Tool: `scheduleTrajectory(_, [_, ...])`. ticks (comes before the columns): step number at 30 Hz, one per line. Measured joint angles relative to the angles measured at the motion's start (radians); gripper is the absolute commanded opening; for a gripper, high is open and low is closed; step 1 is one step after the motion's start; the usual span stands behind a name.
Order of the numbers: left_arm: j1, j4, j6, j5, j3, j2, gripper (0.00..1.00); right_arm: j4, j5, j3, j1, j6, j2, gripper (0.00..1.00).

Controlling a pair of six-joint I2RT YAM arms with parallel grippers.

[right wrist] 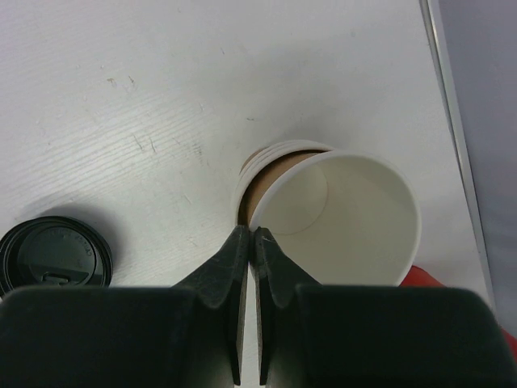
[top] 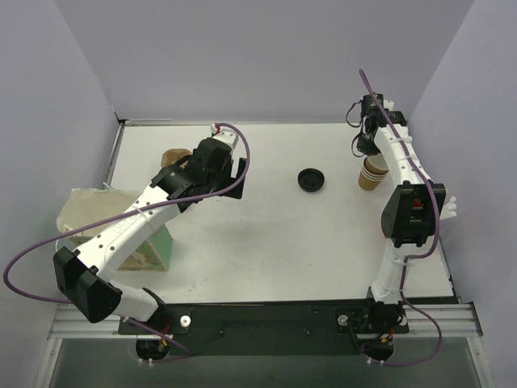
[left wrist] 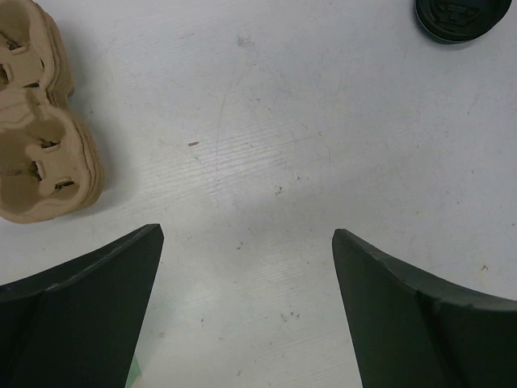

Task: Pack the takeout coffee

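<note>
White table (top: 266,242), walled on three sides. Left arm reached towards mid-table; left gripper (left wrist: 246,234) hung above bare surface, fingers wide apart, nothing between them. Crumpled paper bag (top: 81,212) sat at the left edge, partly under that arm. Tan pulp carrier (left wrist: 40,153) lay just left of the left gripper.

Paper cup (right wrist: 355,210) stood far right, uncovered and upright, with layered rims (right wrist: 275,149) of what looked like nested cups under it. Right gripper (right wrist: 249,236) was pinched together on its near rim. Black lid (top: 310,179) lay flat between the arms, apart from the cup.
</note>
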Motion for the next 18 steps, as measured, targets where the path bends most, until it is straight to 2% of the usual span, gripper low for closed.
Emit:
scheduleTrajectory(9, [0.000,0.000,0.000,0.002,0.000,0.000,0.97,-0.049,0.049,0.051,0.019,-0.031,-0.006,0.00])
scheduleTrajectory(18, [0.000,0.000,0.000,0.004,0.000,0.000,0.98,-0.124,0.114,0.190,0.060,-0.065,-0.049,0.00])
